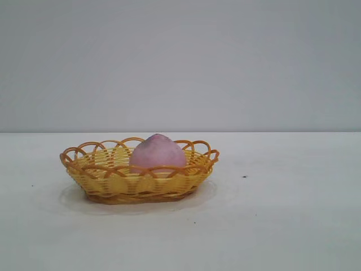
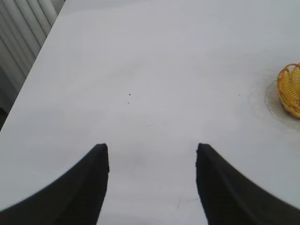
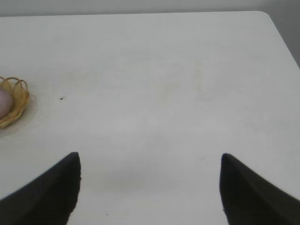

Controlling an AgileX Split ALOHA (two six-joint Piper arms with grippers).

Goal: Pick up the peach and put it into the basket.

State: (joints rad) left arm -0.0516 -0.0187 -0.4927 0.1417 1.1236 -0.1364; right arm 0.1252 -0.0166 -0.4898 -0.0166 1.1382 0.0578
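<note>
In the exterior view the basket [image 1: 139,175] stands on the white counter [image 1: 282,226], left of the middle, and the peach [image 1: 157,153] sits inside it, slightly right of the basket's centre, its pointed tip up and its upper half rising above the orange looped rim. Nothing else lies in the basket. A small dark speck [image 1: 244,176] marks the counter to the right of the basket, and neither arm shows in this view. In the left wrist view the left gripper [image 2: 152,154] hangs over bare counter with its two dark fingers [image 2: 91,183] spread well apart and nothing between them; only a part of the basket's yellow wall and rim [image 2: 290,89] shows at the picture's edge, well away from the gripper, and the peach is out of sight here. In the right wrist view the right gripper [image 3: 150,161] is likewise over bare counter, its fingers [image 3: 56,187] spread wider than the left pair and holding nothing; the basket [image 3: 14,101] appears far off at the edge with a sliver of the peach [image 3: 3,103] resting inside it, and the dark speck [image 3: 61,98] lies just beside it.
</note>
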